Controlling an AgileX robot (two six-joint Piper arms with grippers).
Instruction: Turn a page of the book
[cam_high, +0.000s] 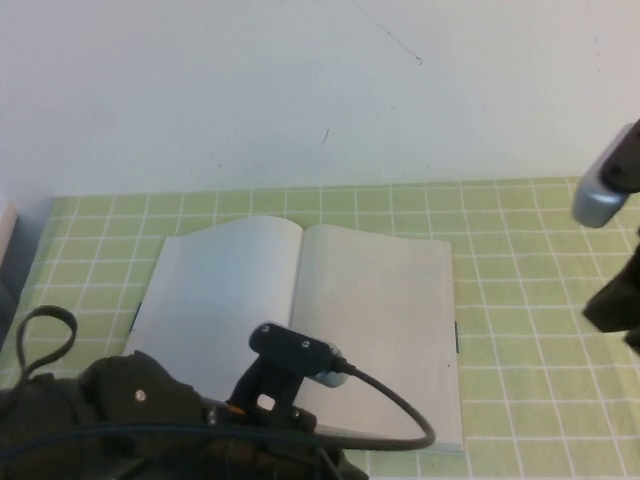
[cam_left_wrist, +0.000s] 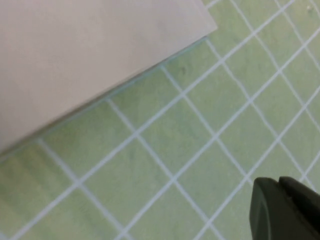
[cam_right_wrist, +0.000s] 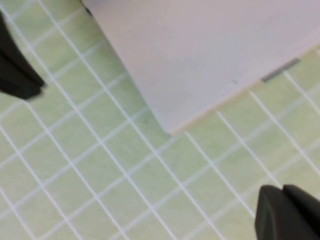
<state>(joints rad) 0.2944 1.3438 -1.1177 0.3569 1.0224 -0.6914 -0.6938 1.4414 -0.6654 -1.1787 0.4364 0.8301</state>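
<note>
With the right gripper closed and empty right of the open book and the left gripper near it, finger state indeterminable, a closed claw may drag or crease the page.

Green grid tablecloth, plain white wall behind

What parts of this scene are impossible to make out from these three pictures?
- Book: its near left corner, high view, is covered by the left arm.
- Left gripper: cut off by the left wrist picture's edge above the mat, so its state is unreadable.
- Right gripper: shut, but mostly cut off by the right wrist picture's edge; empty as far as shown.
- Any print on the pages: too faint to tell.
</note>
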